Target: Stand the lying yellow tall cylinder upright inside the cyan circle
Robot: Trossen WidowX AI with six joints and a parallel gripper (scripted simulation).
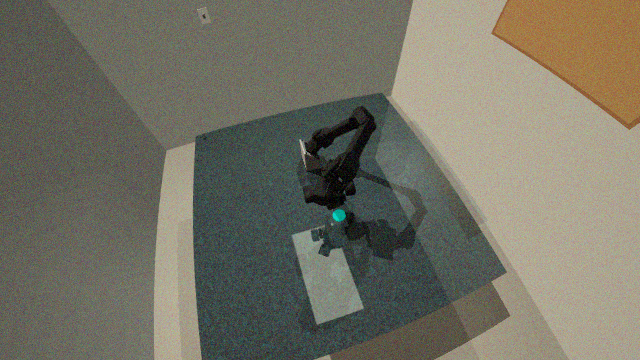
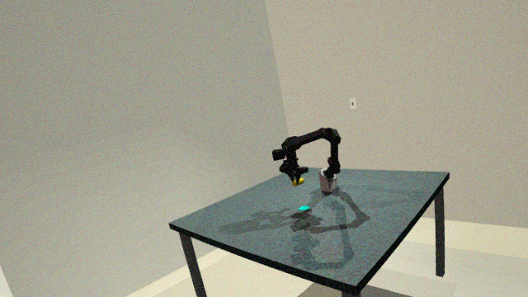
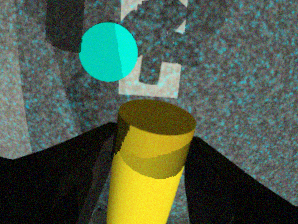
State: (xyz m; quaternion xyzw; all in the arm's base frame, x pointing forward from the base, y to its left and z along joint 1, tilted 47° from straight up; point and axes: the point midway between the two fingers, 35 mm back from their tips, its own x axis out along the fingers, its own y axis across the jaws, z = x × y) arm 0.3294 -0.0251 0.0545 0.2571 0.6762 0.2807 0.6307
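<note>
Yellow cylinder gripped above the table, apart from the cyan circle

The blue-grey table (image 1: 240, 200) (image 2: 256, 231) carries the black arm (image 1: 350, 120) (image 2: 313, 136), which is bent over at the top, and its shadows spread across the surface; a pale rectangular patch (image 1: 332, 290) lies near the circle in the top view; the gripper (image 2: 297, 181) (image 3: 152, 139) points down, its fingers closed on the yellow cylinder (image 2: 300, 181) (image 3: 147, 185), which is held in the air, lying over nearly level rather than upright; the cyan circle (image 1: 339, 215) (image 2: 304, 208) (image 3: 108, 52) is on the table, lower than the cylinder
</note>
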